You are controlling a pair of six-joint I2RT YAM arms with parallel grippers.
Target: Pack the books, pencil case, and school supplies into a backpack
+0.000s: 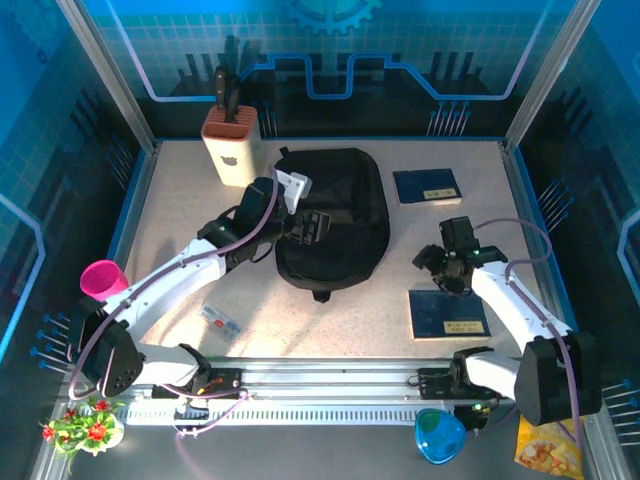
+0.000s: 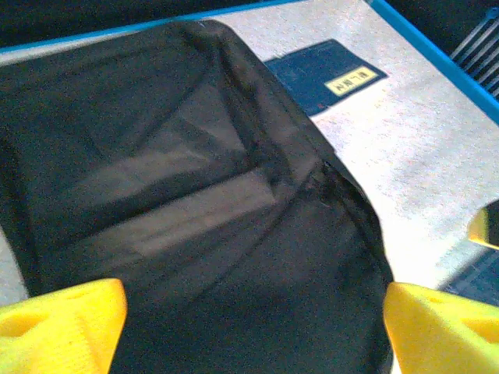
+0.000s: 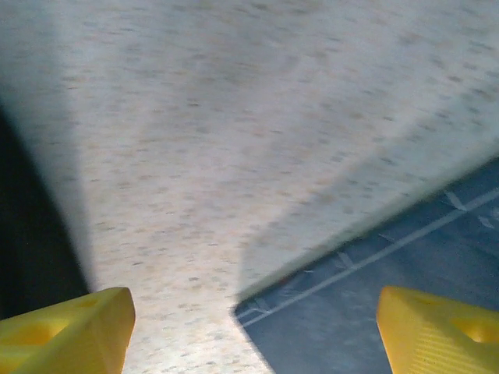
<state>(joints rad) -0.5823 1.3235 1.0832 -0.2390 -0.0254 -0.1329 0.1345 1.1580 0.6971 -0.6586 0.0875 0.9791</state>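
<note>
A: Where is everything?
B: The backpack (image 1: 340, 190) lies in the middle. The left gripper (image 1: 306, 228) hovers over it, jaws wide. The right gripper (image 1: 443, 268), equally wide, hangs just beside the near blue book (image 1: 448, 312).
A: Best approach?
B: Probably straddle the book's edge squarely, then close.

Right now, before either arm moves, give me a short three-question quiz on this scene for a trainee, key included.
1. True or false: the left hand is above the backpack.
2. Which lies closest to the right hand? A) the near blue book B) the knife block C) the pink cup
3. Fill in: both hands' fingers stand ___, holding nothing.
Key: 1 true; 2 A; 3 open.
</note>
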